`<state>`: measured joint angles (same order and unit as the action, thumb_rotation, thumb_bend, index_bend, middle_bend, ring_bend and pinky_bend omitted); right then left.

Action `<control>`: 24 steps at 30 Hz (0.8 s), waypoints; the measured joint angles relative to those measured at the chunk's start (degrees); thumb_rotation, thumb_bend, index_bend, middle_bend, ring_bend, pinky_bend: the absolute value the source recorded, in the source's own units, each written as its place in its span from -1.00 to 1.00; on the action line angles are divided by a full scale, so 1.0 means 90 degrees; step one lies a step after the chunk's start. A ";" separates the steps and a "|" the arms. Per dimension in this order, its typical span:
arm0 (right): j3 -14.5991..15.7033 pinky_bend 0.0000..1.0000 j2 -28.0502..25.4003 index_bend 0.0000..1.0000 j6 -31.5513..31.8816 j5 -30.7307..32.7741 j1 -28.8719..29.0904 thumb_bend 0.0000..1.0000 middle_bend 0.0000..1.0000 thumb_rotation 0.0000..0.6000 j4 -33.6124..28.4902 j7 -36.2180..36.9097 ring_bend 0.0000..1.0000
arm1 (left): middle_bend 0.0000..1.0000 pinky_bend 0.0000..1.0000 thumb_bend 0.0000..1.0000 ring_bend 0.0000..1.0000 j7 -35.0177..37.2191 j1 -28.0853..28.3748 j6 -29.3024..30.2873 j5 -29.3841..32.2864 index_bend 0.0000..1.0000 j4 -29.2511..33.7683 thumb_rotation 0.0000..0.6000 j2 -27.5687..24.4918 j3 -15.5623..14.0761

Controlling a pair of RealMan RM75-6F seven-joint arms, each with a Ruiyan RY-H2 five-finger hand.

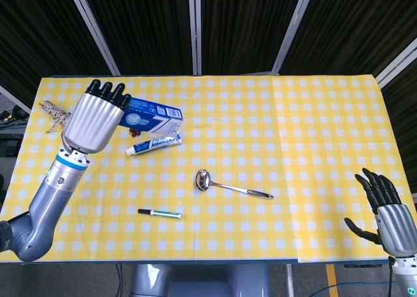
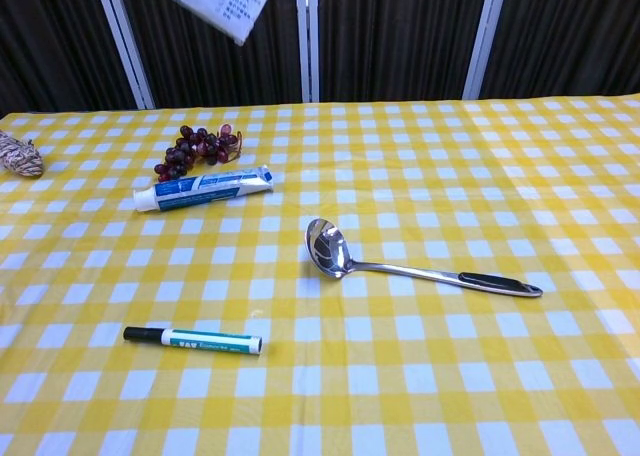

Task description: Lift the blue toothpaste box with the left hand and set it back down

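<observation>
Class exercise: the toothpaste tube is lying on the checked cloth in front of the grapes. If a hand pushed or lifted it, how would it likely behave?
The toothpaste tube looks soft-walled, so it would probably dent under fingers. Lying flat, it seems unlikely to tip, though its round cap end might let it roll a little. It appears light for its length.
</observation>
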<state>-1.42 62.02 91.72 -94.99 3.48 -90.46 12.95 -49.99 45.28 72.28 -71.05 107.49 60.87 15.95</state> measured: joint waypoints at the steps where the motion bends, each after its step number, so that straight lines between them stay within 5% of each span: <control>1: 0.0000 -1.00 0.0001 -0.99 -0.0009 0.0007 0.0001 -0.77 -1.00 1.00 0.0000 -0.0007 -1.00 | -0.31 -0.23 -0.46 -0.28 0.0059 -0.0033 -0.0055 0.0124 0.04 0.0053 1.00 0.0049 -0.0054; 10: -0.0003 -1.00 0.0015 -0.99 -0.0069 0.0050 0.0014 -0.77 -1.00 1.00 -0.0013 -0.0059 -1.00 | -0.43 -0.30 -0.47 -0.37 0.0540 -0.0265 -0.0229 0.0975 -0.12 0.0068 1.00 0.0959 -0.0402; 18: -0.0013 -1.00 0.0021 -0.99 -0.0119 0.0111 0.0018 -0.77 -1.00 1.00 -0.0026 -0.0127 -1.00 | -0.95 -0.73 -0.56 -0.85 0.1253 -0.0500 -0.0231 0.1514 -0.66 -0.0343 1.00 0.1905 -0.0611; 24: -0.0007 -1.00 0.0069 -0.99 -0.0209 0.0148 0.0039 -0.77 -1.00 1.00 -0.0016 -0.0265 -1.00 | -1.00 -0.96 -0.60 -1.00 0.1908 -0.0716 -0.0423 0.1662 -0.87 -0.0533 1.00 0.2075 -0.0792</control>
<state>-1.49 62.64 89.83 -93.66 3.83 -90.61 10.56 -32.81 38.84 68.48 -56.09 102.70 79.54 8.82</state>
